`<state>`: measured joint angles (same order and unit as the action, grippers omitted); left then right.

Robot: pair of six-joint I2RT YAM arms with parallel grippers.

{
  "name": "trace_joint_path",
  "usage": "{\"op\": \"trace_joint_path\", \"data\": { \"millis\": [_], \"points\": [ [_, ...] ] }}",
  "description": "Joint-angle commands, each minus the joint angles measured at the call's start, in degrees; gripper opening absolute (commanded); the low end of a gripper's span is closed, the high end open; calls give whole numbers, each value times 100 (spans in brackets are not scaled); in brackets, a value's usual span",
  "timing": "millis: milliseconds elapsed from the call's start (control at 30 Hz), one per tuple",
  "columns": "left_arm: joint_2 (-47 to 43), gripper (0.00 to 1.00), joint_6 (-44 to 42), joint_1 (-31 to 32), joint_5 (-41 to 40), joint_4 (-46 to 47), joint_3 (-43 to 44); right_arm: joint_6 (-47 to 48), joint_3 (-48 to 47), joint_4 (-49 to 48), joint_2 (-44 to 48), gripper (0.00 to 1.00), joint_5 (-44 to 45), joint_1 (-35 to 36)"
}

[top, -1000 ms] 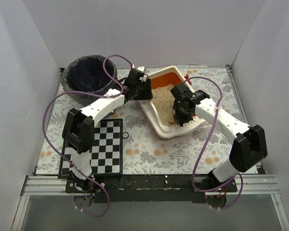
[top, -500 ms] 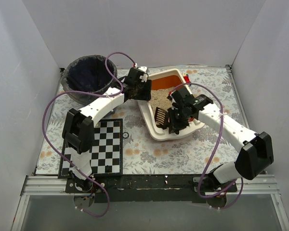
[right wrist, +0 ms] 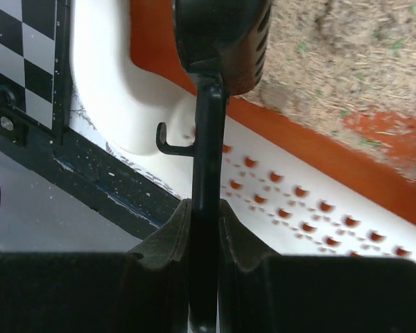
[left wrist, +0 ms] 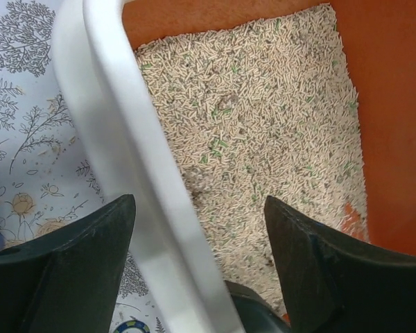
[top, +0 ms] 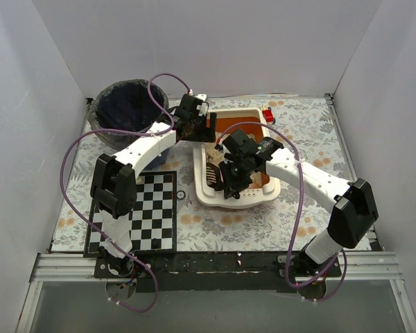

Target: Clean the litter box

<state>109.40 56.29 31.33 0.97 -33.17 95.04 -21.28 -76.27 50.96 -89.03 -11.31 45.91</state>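
Litter box [top: 246, 201] sits on the flowered cloth [top: 298, 222] at mid-table, a little toward the far side, right of the dark-bagged bin [top: 128, 111] and beyond the checkerboard [top: 142, 211]. It is a white tray with an orange floor [left wrist: 395, 104]. The beige litter [left wrist: 263, 139] is heaped against the left wall as the left wrist view frames it, and bare orange shows past the heap. Left gripper [top: 196, 133] is at the box's far-left corner. In the wrist view its jaws [left wrist: 197, 208] stand wide and straddle the white rim [left wrist: 125, 159], one finger [left wrist: 62, 277] outside over the cloth and the other [left wrist: 340, 270] inside over the litter. I cannot tell whether either finger touches the rim. Right gripper [top: 227, 182] reaches over the near-left part of the box. Its jaws [right wrist: 204, 215] are clamped narrow on the thin handle of a black scoop [right wrist: 222, 41]. In that wrist view the scoop head points away from the fingers, over the orange floor at the edge of the litter. The handle passes above the white slotted ledge [right wrist: 298, 201] at that end of the tray, and a small hook sticks out from the handle's side. From above, the scoop [top: 211, 177] shows as a dark ribbed blade just inside the box's left wall. Whether the blade touches the litter is unclear. A small red piece [top: 267, 115] sits at the box's far-right corner.
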Motion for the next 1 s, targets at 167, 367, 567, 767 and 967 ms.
{"op": "trace_joint_path", "data": {
  "millis": [167,367,567,767,967],
  "points": [
    [-973,98,-4,5,482,266,-346,-693,-486,477,272,1,1395,-116],
    [-1711,98,145,5,623,495,-469,-676,-230,29,834,1,824,-740],
    [-2467,98,242,5,1316,1110,-952,-579,234,-858,1519,1,-623,-1443],
    [-2214,98,426,5,2284,1357,-874,-641,464,-1431,1977,1,-1839,-1954],
    [-1608,98,427,5,2846,1471,-532,-658,499,-1203,2127,1,-2102,-2174]
  ]
}}
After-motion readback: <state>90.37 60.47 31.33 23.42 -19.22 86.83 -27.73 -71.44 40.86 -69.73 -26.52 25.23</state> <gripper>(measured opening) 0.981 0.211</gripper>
